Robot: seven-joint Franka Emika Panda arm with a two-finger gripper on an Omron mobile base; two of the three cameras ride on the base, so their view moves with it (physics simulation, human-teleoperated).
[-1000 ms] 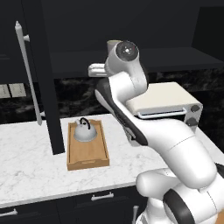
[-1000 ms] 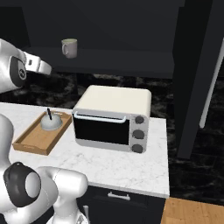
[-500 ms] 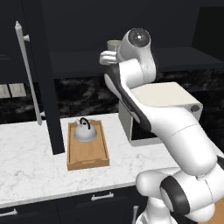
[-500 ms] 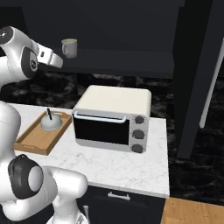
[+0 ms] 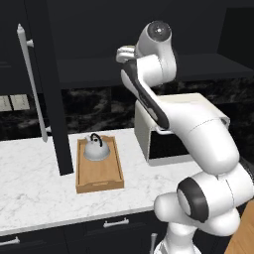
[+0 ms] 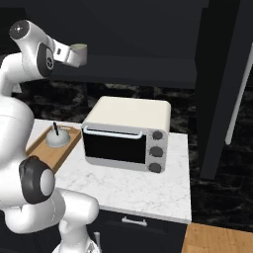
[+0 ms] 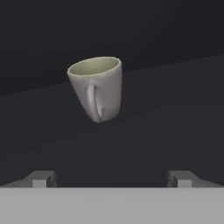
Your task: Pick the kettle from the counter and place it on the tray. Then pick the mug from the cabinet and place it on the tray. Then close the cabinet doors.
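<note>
The pale mug [image 7: 98, 87] stands on the dark shelf [image 7: 175, 109] of the black cabinet, its handle turned toward my hand. It appears tilted because the hand is rolled. My gripper [image 7: 113, 177] is open, a short way in front of the mug, with nothing between its fingertips [image 7: 41, 177]. From the right base view the mug [image 6: 80, 48] sits just beyond my raised hand. The silver kettle [image 5: 94, 148] rests at the far end of the wooden tray [image 5: 101, 178] on the white marble counter [image 5: 30, 193]. Both cabinet doors [image 5: 52, 99] [image 6: 217, 89] stand open.
A white toaster oven [image 6: 126, 133] stands on the counter just right of the tray, below my outstretched arm. The left door's silver bar handle [image 5: 32, 84] hangs over the counter left of the tray. Dark drawers [image 5: 114, 225] run under the worktop.
My arm has lifted and stretched up into the cabinet, bringing the open hand close to the mug. Kettle, tray and doors have not moved.
</note>
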